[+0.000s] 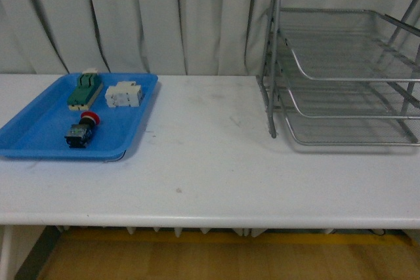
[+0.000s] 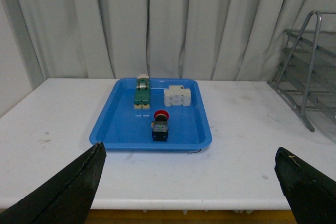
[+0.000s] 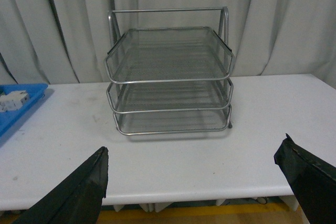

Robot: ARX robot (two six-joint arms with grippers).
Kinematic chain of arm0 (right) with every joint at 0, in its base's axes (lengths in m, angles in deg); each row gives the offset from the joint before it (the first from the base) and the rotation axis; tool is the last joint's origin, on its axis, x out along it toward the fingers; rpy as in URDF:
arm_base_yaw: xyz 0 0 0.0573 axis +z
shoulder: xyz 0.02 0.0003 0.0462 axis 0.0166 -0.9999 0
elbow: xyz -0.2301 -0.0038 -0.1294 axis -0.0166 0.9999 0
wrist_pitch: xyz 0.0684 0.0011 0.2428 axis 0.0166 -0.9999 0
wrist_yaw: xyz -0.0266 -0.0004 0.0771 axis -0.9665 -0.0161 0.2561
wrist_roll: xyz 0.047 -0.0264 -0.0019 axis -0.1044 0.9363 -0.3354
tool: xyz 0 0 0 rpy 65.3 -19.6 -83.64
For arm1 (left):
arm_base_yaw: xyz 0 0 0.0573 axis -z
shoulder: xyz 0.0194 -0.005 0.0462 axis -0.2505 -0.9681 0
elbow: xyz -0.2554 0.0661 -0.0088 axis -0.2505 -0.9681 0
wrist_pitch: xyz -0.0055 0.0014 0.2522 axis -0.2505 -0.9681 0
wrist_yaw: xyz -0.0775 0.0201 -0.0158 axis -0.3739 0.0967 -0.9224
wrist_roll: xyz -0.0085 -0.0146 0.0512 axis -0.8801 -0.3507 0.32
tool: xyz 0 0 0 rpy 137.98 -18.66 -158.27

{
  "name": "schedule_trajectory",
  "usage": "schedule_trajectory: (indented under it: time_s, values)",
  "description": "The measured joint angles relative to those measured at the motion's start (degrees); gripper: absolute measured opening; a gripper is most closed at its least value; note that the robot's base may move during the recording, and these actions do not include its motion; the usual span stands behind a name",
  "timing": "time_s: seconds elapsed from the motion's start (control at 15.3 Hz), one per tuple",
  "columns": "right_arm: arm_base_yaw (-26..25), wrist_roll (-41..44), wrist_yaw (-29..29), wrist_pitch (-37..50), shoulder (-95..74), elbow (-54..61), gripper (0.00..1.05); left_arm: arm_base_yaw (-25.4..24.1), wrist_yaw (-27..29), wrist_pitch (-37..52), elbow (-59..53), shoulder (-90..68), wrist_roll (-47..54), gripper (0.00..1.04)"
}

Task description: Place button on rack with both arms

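Note:
The button point(image 1: 82, 129), red cap and dark blocky body, lies in the blue tray point(image 1: 39, 142) at the table's left; it also shows in the left wrist view point(image 2: 160, 125). The silver three-tier wire rack point(image 1: 341, 70) stands at the right back, and faces the right wrist view point(image 3: 170, 77). My left gripper point(image 2: 191, 182) is open and empty, off the table's front edge, well short of the tray. My right gripper point(image 3: 194, 182) is open and empty, in front of the rack, off the table edge. Neither arm shows in the front view.
In the blue tray point(image 2: 121, 129) also lie a green-and-cream switch part point(image 1: 84, 90) and a white blocky component point(image 1: 125, 94). The white table point(image 1: 210, 155) spans the view, with a curtain behind. The tray's corner shows in the right wrist view point(image 3: 21, 108).

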Motion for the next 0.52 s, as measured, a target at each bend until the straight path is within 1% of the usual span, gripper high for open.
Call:
schedule_trajectory:
  time_s: [0.52]
  values:
    - [0.0,0.0,0.0,0.0,0.0,0.0,0.98,0.0,0.0,0.0,0.0,0.0,0.0,0.98]
